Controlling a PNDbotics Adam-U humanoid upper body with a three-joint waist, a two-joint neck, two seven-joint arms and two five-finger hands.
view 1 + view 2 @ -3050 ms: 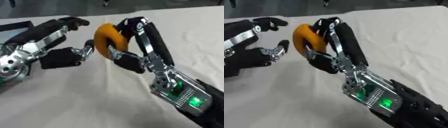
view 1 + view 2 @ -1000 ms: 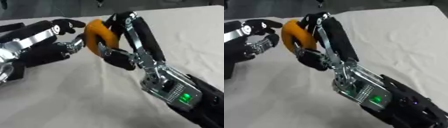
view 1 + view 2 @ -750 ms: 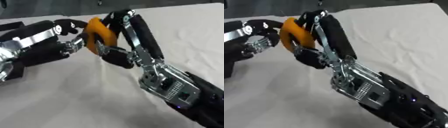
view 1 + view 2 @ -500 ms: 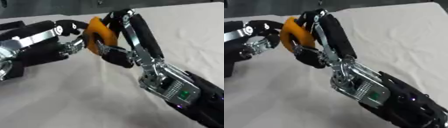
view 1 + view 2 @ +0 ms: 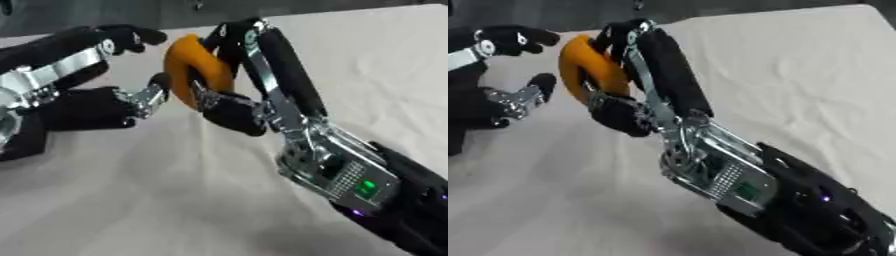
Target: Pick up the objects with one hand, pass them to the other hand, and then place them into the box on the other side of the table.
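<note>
An orange curved object (image 5: 194, 67), shaped like a croissant or a thick ring segment, is held above the table. My right hand (image 5: 254, 95) comes in from the lower right and is shut on it, fingers over its top and thumb under it. My left hand (image 5: 83, 85) reaches in from the left with its fingers spread. Its upper fingers (image 5: 131, 36) and thumb point toward the object but are clear of it. No box shows in either view.
A cream cloth (image 5: 376, 65) covers the table, with a dark strip (image 5: 710, 7) along its far edge. My right forearm (image 5: 350, 180), with a green light, fills the lower right.
Over three seconds my right hand has held the orange object beside my left hand. In the last second the left fingers have opened away from it. The view has shifted slightly.
</note>
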